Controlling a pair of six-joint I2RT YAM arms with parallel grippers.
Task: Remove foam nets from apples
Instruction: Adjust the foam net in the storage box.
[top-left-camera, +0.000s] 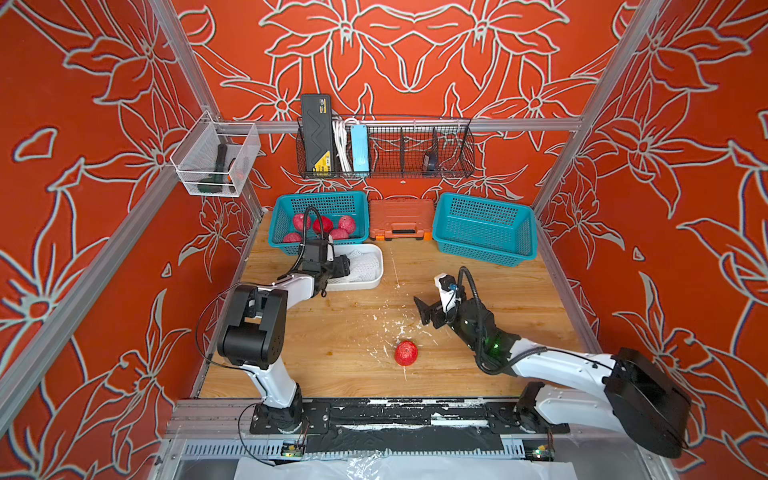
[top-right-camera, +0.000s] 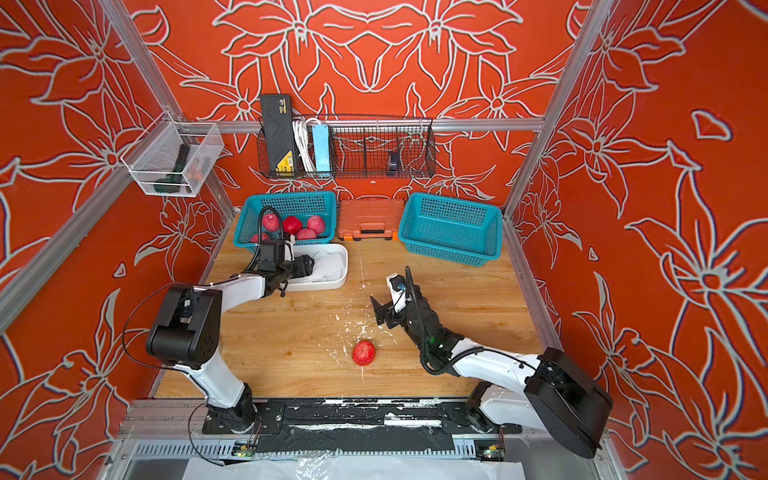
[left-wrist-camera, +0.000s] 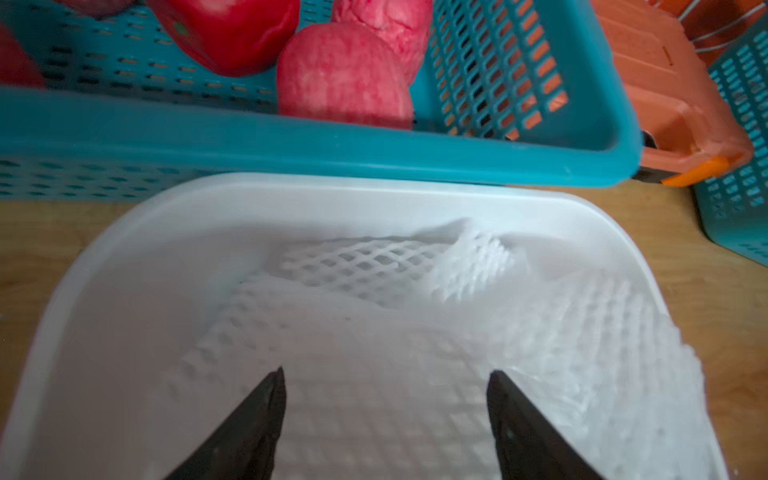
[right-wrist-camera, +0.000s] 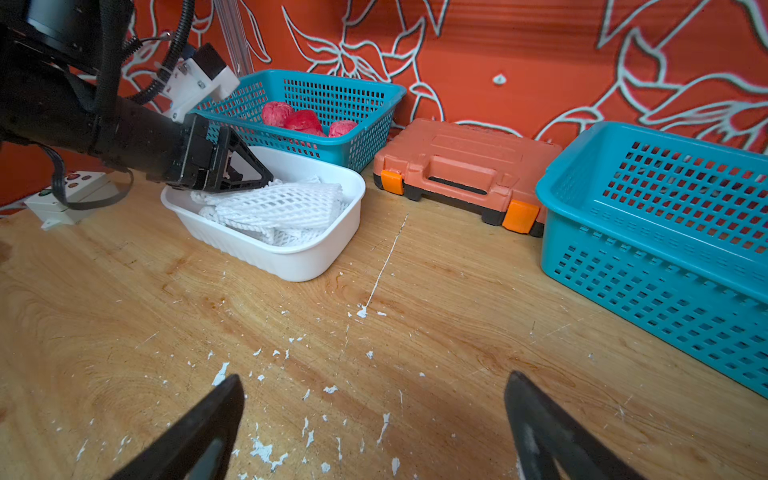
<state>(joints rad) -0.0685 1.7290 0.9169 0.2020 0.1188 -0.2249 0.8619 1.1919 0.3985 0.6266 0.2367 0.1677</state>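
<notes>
At the back left I see five apples (top-left-camera: 347, 223) sitting in the teal basket (left-wrist-camera: 291, 145). Just in front of it, the white tray (right-wrist-camera: 291, 262) holds the foam nets (right-wrist-camera: 282, 203) in a loose heap. My left gripper (left-wrist-camera: 386, 371) hangs low over that heap, jaws well apart with nothing between them. Further right, near the front middle of the table (right-wrist-camera: 457, 291), one red apple (top-left-camera: 406, 353) lies alone. Right of it, my right gripper (right-wrist-camera: 374, 376) hovers above the wood, jaws spread wide, holding nothing.

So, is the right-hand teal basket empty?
Empty: both top views show only bare lattice floor in the teal basket; the apples lie in the other basket.
</notes>
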